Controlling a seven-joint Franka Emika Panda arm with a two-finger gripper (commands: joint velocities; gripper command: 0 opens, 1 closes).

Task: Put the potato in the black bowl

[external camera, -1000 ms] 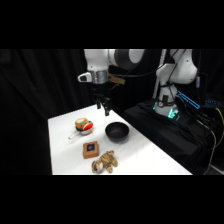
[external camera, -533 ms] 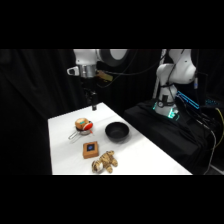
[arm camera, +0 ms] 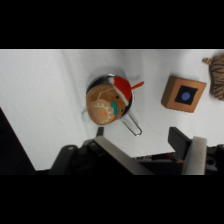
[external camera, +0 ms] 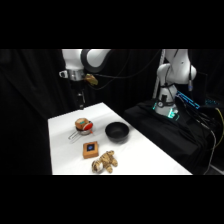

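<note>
Wrist view: we look down past the gripper (arm camera: 145,145) at the potato (arm camera: 106,105) sitting in the small silver pan (arm camera: 131,97).

We see the two fingers spread apart with nothing between them, high above the white table (external camera: 145,157). From the side, the gripper (external camera: 81,104) hangs over the table's far edge, above and behind the potato (external camera: 82,125), which rests in the pan (external camera: 76,133). The black bowl (external camera: 117,131) stands just beside it, apart from it. The brown block with a blue mark (external camera: 90,149) and the plush toy (external camera: 105,162) lie nearer the camera.
</note>
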